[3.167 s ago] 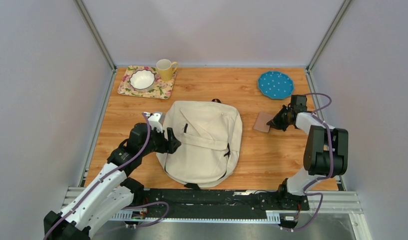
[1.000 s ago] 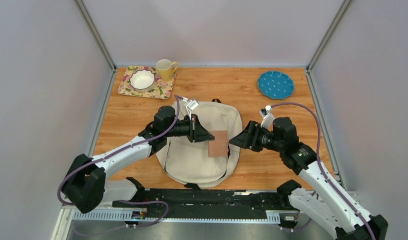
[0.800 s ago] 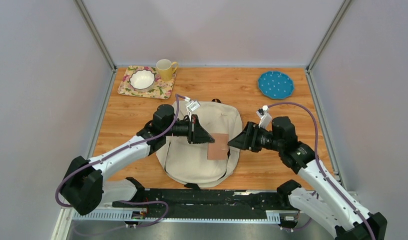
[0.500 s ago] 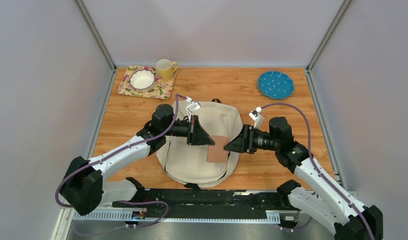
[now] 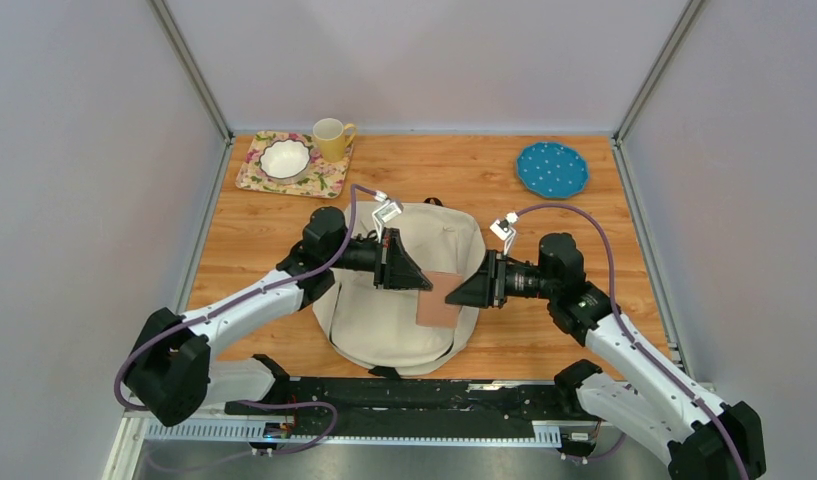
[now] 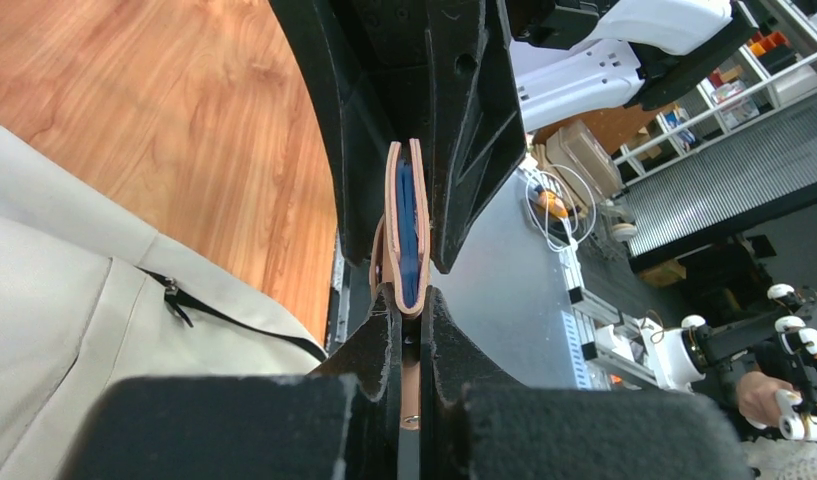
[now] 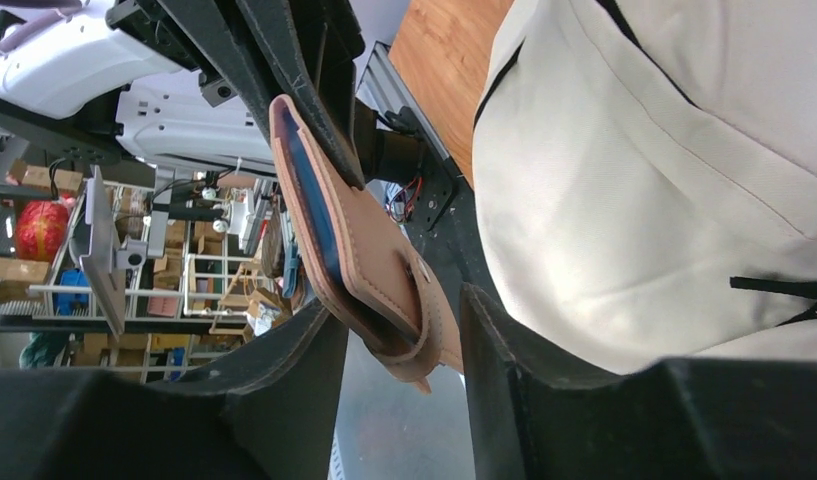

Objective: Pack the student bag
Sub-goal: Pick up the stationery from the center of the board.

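Observation:
The student bag (image 5: 384,320), a cream backpack, lies flat in the middle of the wooden table; it also shows in the wrist views (image 6: 64,300) (image 7: 664,200). Just above its right half hangs a flat brown leather case (image 5: 439,300) with a blue inside (image 6: 408,230). My left gripper (image 5: 424,285) (image 6: 410,300) is shut on the case's left edge. My right gripper (image 5: 452,297) (image 7: 402,305) straddles the opposite edge of the case (image 7: 359,250). Its jaws are open, with a gap still showing beside the leather.
At the back left, a floral tray (image 5: 254,175) carries a white bowl (image 5: 285,158) and a yellow mug (image 5: 331,138). A blue dotted plate (image 5: 552,168) sits at the back right. Bare table (image 5: 544,330) lies right of the bag.
My right gripper has slid left until its jaws straddle the case's free edge, and they have opened, though they are now closing again. My left gripper has moved up and closed on the case.

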You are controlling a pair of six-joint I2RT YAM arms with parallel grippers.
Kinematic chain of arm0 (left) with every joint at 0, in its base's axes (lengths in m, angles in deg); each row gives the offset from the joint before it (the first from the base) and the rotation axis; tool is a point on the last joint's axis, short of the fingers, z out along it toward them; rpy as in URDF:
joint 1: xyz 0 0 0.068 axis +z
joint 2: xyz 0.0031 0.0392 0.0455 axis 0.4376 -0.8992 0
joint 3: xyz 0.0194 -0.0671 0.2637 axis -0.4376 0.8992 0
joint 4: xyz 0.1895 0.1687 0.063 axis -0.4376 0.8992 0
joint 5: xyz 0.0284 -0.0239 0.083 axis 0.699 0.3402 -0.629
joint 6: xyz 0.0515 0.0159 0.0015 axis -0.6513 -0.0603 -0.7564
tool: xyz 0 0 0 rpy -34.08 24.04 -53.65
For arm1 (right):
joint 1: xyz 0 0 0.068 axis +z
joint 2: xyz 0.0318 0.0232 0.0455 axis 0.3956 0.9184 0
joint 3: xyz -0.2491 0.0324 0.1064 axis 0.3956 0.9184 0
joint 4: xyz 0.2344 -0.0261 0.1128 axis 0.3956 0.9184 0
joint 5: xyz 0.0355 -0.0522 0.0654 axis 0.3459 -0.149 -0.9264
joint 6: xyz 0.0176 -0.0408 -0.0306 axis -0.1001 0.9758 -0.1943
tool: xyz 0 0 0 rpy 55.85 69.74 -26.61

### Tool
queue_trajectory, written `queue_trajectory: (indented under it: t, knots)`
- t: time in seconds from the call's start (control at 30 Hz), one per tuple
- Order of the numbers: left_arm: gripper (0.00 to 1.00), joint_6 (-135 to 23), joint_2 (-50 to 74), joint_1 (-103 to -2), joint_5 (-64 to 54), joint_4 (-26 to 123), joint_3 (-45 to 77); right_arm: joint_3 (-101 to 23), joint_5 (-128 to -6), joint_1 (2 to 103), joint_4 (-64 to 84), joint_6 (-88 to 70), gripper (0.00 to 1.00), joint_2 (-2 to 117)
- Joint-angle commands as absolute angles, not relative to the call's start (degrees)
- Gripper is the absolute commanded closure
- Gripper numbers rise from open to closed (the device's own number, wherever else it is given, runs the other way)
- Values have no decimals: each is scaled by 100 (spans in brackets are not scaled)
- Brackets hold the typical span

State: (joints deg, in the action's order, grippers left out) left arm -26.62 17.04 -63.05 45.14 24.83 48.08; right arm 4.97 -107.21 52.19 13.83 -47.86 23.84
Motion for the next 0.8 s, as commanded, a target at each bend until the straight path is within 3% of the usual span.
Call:
queue_trajectory:
  t: [0.0,0.2,0.27,0.3,0.4,0.43,0.57,0.77]
  knots:
    - [100,-2512,1622,-6322,4756,1957,4794,564,-11096,5301,608,-5020,55,2430]
    - [100,-2486,1613,-6322,4686,1947,4838,556,-11158,5310,492,-5082,83,2396]
    - [87,-2556,1630,-6322,4547,2131,4803,573,-11167,5310,440,-5099,96,2378]
    - [66,-2678,1639,-6313,4467,2237,4803,573,-11167,5301,439,-5126,99,2369]
    - [37,-3046,1727,-6322,4125,2781,4733,451,-10940,5310,902,-4951,100,2343]
    - [34,-3187,1753,-6322,4002,3148,4706,346,-10721,5310,1375,-4532,100,2325]
    - [28,-3917,2104,-6313,2504,4459,4470,-120,-9309,5310,3098,-3887,100,2132]
    - [27,-4472,2351,-6313,322,5892,4171,-16,-8145,5310,3542,-4228,100,1536]
